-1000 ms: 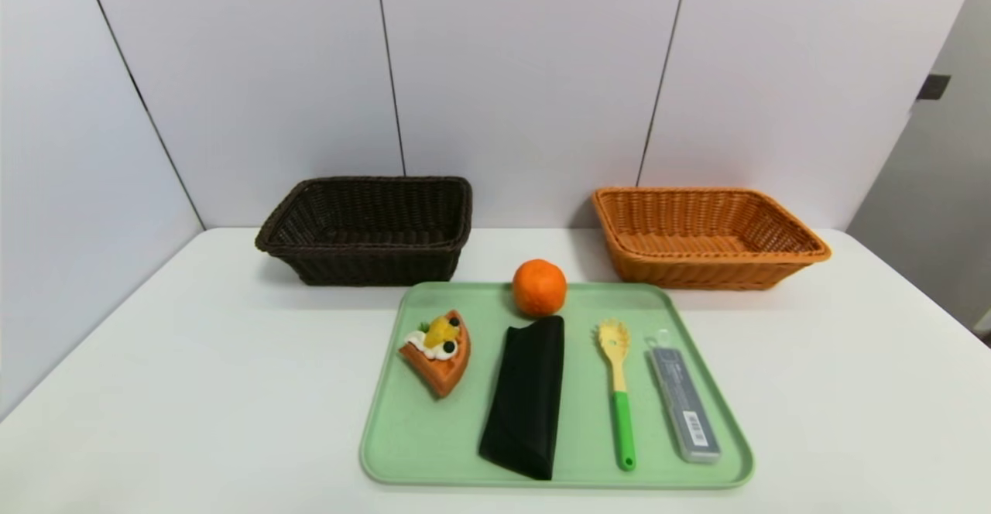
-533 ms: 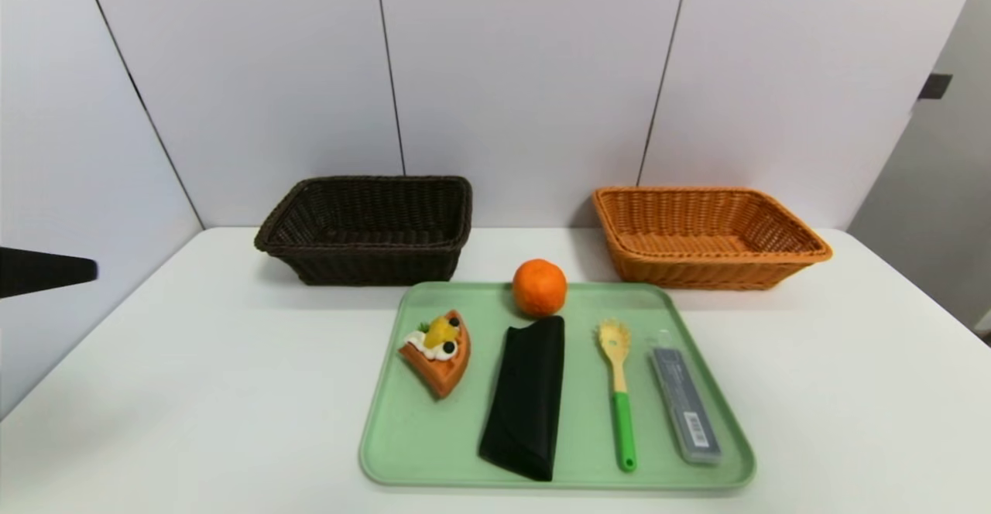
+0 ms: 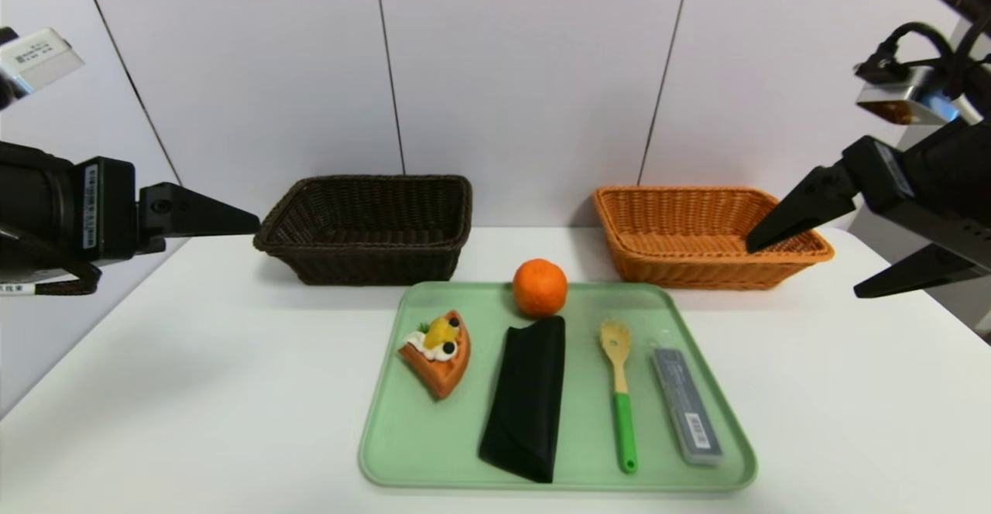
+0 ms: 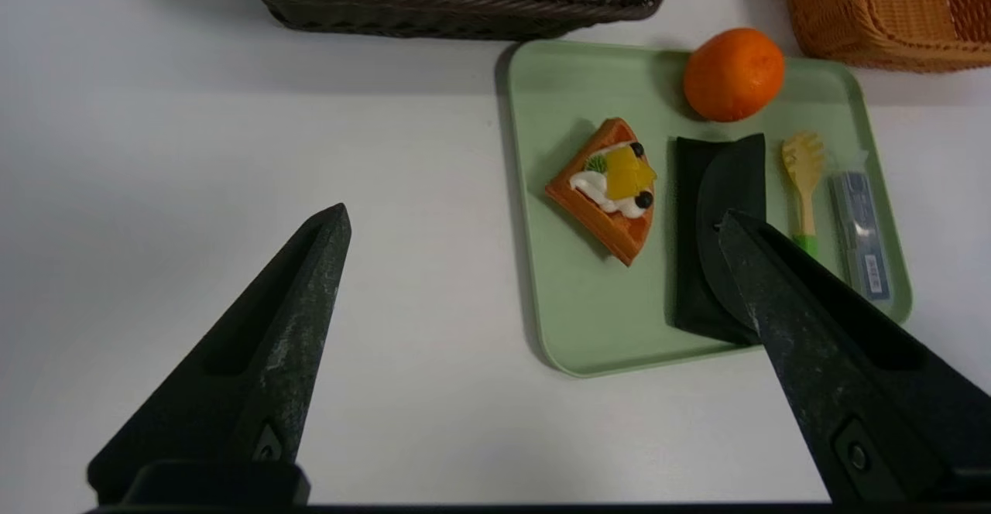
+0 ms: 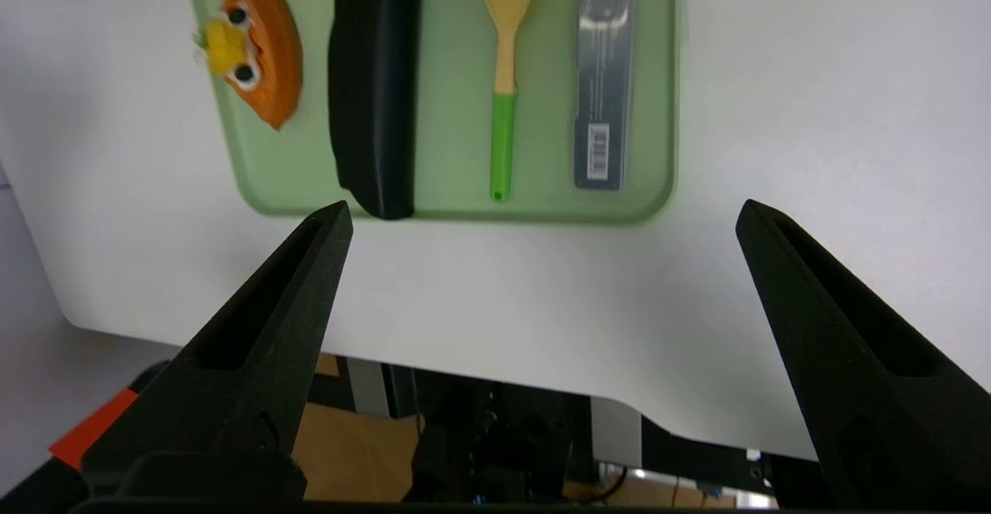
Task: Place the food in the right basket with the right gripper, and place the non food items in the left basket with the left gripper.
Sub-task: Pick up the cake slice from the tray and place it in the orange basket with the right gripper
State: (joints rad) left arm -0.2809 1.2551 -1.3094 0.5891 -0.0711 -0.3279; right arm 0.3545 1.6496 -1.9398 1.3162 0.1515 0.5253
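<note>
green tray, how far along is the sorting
Nothing looks sorted yet: orange, waffle slice, black pouch, fork and slim case all lie on the tray. Both pincers, left and right, hover open and empty. All five items remain.

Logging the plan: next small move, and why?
Probably lower the open right hand toward the orange: it is food, sits at the tray's far edge with bare tray on its right, and the right basket stands just beyond.
</note>
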